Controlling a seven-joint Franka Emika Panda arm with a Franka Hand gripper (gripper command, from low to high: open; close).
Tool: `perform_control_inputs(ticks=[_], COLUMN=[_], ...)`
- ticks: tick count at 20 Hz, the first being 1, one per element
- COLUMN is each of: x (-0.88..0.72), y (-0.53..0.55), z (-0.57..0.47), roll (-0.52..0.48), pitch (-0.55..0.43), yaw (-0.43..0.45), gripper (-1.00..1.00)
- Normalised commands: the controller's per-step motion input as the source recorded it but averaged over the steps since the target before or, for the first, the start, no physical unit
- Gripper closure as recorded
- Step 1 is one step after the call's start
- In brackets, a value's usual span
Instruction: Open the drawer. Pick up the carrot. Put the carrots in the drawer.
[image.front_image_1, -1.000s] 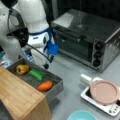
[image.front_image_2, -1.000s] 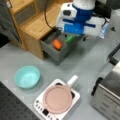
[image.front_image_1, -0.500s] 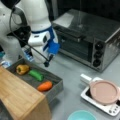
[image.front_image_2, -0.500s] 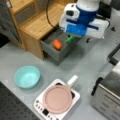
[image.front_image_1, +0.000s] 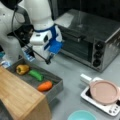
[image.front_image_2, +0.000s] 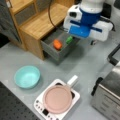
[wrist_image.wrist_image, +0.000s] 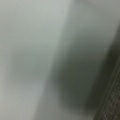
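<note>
Both front views show the gripper (image.front_image_1: 48, 61) up in the air, over the grey table and just past the far side of the drawer. Its jaws are wide apart. It holds nothing that I can see. Its body is white and blue (image.front_image_2: 86, 23), round and smooth, and a black cable loops off it.

At about 7 o'clock from the gripper in a front view sits the drawer (image.front_image_1: 56, 87). It is pulled open. It is long, shallow and dark grey, with thick walls. The carrot (image.front_image_1: 45, 86) lies inside it, near the front end. It is small, smooth and orange-red, shaped like an egg. Just beside it lies a long green vegetable (image.front_image_1: 36, 75), and past that a bumpy yellow vegetable (image.front_image_1: 22, 69). The drawer comes out of a wooden cabinet (image.front_image_1: 17, 97) with a pale, striped top.

At 3 o'clock from the gripper stands a shiny silver toaster oven (image.front_image_1: 92, 42) with black knobs. At 5 o'clock is a white square cooker (image.front_image_1: 97, 100) with a round pink pan (image.front_image_1: 103, 91) on it. A smooth round teal bowl (image.front_image_2: 27, 76) sits on the table, well apart from the drawer.

The table (image.front_image_2: 82, 65) is flat, plain and light grey. The wrist view is all blurry grey with a dark, speckled strip at 5 o'clock.
</note>
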Motion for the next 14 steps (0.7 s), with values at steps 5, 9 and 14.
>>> perform_control_inputs(ticks=[5,9,14], x=[0.26,0.27,0.25], y=[0.04,0.05,0.08], z=[0.21,0.08,-0.05], roll=[0.39,0.257,0.129], pitch=[0.295,0.251,0.157], yaw=[-0.33,-0.316,-0.225], gripper=[-1.0,-1.0,-1.0])
